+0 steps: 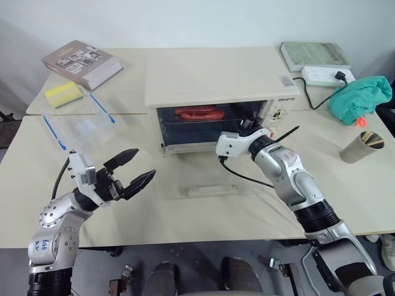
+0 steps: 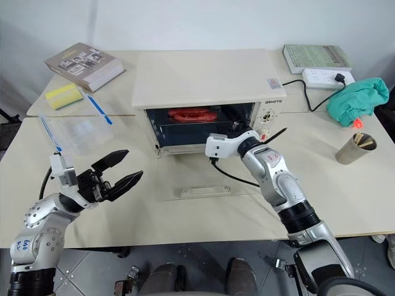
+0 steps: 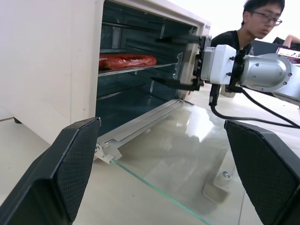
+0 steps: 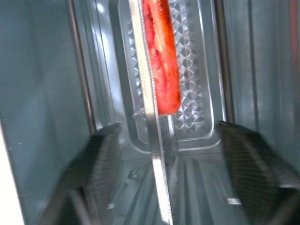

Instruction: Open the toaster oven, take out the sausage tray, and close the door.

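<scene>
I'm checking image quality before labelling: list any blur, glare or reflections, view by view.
Right wrist view: the pincer fingers are smeared and soft, while the tray edge and sausage inside the oven read more clearly. Left wrist view: the open glass door carries pale reflections, and the near black fingers loom large and sharp. Left eye view: even light, with the oven cavity dark.
</scene>
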You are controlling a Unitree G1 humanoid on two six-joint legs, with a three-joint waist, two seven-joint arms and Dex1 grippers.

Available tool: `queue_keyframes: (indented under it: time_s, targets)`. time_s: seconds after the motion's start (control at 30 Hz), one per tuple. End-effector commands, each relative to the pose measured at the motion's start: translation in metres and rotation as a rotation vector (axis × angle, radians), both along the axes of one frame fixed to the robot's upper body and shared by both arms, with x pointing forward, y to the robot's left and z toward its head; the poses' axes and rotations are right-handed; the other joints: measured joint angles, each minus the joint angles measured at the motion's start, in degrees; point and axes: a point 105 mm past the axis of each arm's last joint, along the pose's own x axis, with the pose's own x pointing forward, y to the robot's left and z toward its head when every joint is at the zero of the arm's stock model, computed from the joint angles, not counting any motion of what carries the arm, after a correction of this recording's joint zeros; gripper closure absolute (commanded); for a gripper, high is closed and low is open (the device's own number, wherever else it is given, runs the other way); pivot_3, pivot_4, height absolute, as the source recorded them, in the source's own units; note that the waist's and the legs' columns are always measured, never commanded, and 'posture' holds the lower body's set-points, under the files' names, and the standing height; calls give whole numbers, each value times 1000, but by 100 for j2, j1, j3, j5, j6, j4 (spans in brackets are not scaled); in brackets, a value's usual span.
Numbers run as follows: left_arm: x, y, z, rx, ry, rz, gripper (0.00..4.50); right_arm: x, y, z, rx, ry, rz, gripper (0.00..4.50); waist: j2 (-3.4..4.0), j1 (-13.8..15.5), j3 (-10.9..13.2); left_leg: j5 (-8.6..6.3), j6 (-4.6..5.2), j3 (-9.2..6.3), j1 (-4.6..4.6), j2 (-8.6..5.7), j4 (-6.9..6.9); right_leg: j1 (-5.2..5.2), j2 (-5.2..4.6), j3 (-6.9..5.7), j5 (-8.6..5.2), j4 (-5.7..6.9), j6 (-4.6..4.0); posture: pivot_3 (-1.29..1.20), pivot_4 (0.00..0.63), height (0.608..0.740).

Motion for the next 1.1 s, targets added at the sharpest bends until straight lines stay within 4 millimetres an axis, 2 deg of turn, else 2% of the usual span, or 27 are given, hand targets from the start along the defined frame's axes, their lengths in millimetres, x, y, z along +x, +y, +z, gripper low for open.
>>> queue_keyframes:
  time_s: [0.03, 0.13, 0.4, 0.5, 0.83, 1.1]
  targets:
    - [-4, -2, 9, 6, -51, -1, 0, -4, 4, 9, 0, -44, -5, 2549, 0, 0, 0, 0, 0, 0, 0, 0, 0, 0, 0, 0, 0, 0, 0, 0, 150, 740]
    - [-3, -4, 9, 2, -51, -4, 0, -2, 2, 7, -10, -30, -29, 3597, 0, 3, 0, 0, 0, 0, 0, 0, 0, 0, 0, 0, 0, 0, 0, 0, 150, 740]
    - [2, -5, 10, 0, -52, -18, 0, -4, 8, 6, 0, -12, -27, 3597, 0, 1, 0, 0, -1, 0, 0, 0, -1, 0, 0, 0, 0, -1, 0, 0, 150, 740]
    - [3, -6, 11, 0, -53, -22, 0, -6, 9, 7, 5, -8, -18, 4413, -1, 0, 0, 0, -1, 0, 0, 0, -1, 0, 0, 0, 0, -1, 0, 0, 150, 740]
    - [9, -9, 11, -12, -66, -22, 0, -15, 11, 14, -6, -11, 12, 4460, -2, -6, -1, -1, -2, 0, 1, 1, -6, -1, 3, -2, 0, -3, 0, 0, 150, 740]
    - [17, -22, 8, -29, -78, -43, 0, -25, 6, 16, -72, 39, 67, 4460, -2, 0, -1, -1, -2, 2, 1, 1, -12, -1, 3, -1, 0, -7, 0, 0, 150, 740]
